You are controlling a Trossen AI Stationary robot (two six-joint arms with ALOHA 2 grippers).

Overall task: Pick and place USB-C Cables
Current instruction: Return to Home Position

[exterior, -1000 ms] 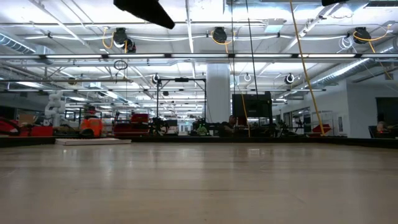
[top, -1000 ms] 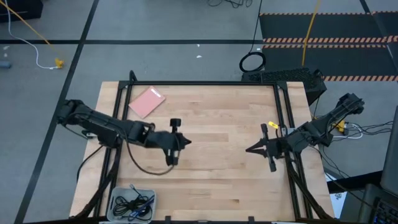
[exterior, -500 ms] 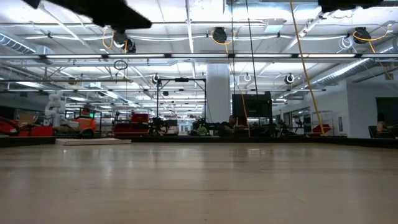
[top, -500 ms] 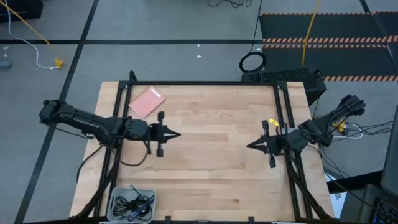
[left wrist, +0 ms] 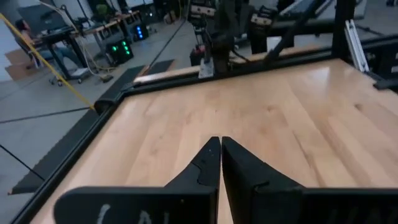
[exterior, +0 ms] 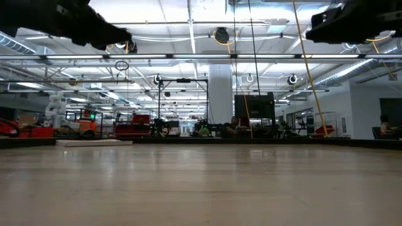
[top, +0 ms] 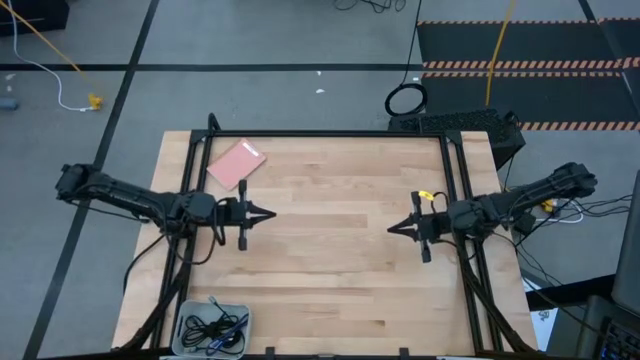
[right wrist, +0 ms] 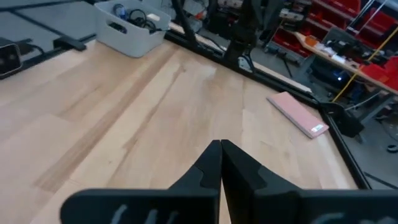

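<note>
Three USB-C cables (top: 211, 327), prob., in white bin (top: 241, 309), well apart from left gripper (top: 268, 212) & right gripper (top: 391, 226); both closed, empty.

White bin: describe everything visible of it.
The white bin is a rectangular tub, plastic by its look, with rounded corners and a slot handle in one end wall. It stands upright and open on the wooden table, at its lower-left corner in the high view. Inside lies a tangle of black cables with a blue cable. Neither the left hand nor the right hand touches it.
</note>
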